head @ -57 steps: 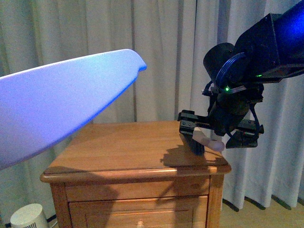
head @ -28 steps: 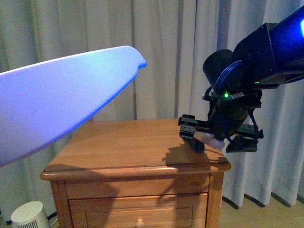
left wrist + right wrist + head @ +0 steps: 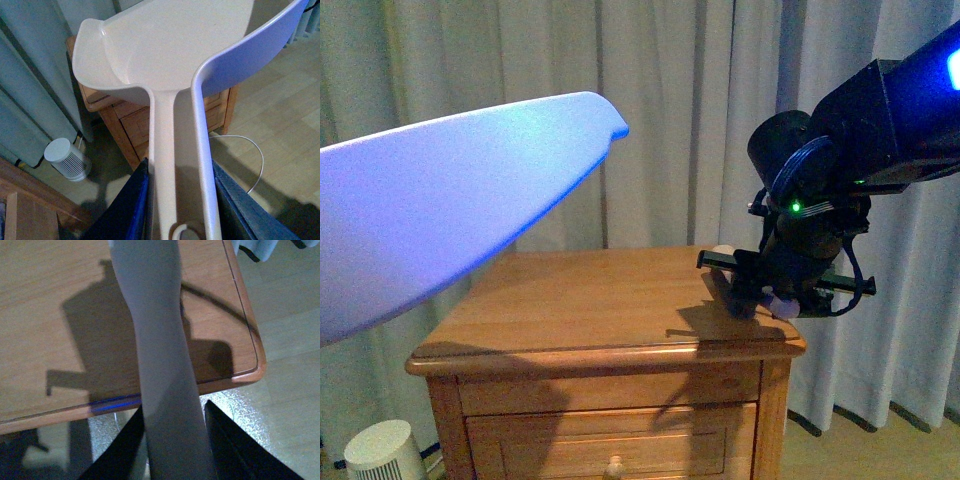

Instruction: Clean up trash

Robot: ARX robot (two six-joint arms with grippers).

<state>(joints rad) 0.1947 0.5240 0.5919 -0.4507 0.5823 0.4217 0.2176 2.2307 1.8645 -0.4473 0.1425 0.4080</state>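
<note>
1. Since both my claws are full, left gripper (image 3: 179, 202) is clamped on the dustpan (image 3: 165, 45) handle, right gripper (image 3: 172, 437) on the brush (image 3: 155, 340) handle.
2. I can't make out any trash; that pale blob by my right gripper is part of the brush; dustpan hangs high, well left.
3. Right wrist cam shows only handle crossing the tabletop corner, no wad.

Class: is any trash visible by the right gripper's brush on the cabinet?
No trash is visible. The small pale lump, partly hidden, is part of the brush in the right gripper.
</note>
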